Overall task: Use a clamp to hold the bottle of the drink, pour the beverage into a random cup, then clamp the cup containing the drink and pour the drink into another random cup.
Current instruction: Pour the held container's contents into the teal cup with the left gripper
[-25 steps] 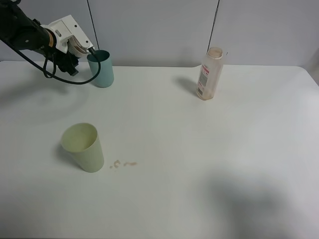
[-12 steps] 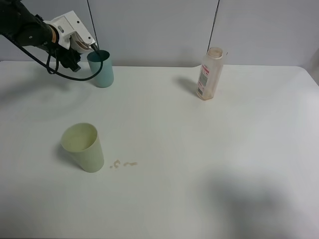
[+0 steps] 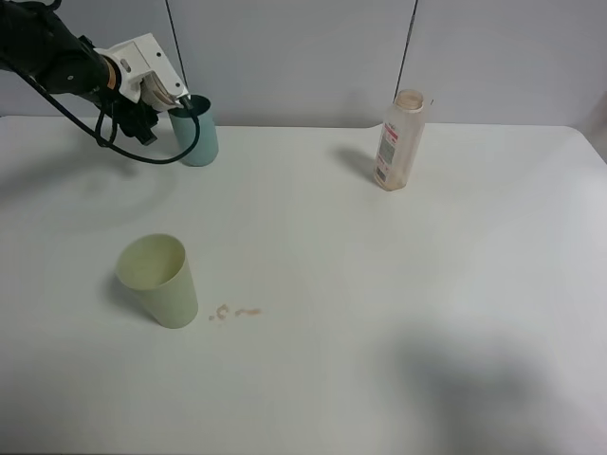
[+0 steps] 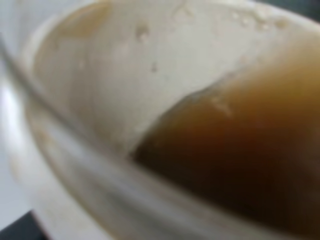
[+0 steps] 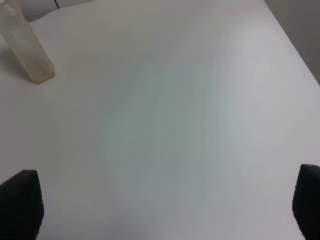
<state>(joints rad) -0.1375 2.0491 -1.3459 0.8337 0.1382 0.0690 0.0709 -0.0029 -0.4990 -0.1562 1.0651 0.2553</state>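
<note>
White table (image 3: pixel 398 284): left gripper (image 3: pixel 175 95) apparently tips cup (image 4: pixel 100 100) over teal cup (image 3: pixel 196 133).

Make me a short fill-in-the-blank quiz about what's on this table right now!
1. The bottle stands ____ on the table.
2. The left claw tips a cup over the ____ cup.
3. The liquid in the tipped cup is ____.
4. The crumbs lie beside the ____ cup.

Missing words: upright; teal; brown; pale green

The teal cup (image 3: pixel 196 135) stands upright at the table's far left; the empty bottle (image 3: pixel 399 140) stands upright far right.
</note>
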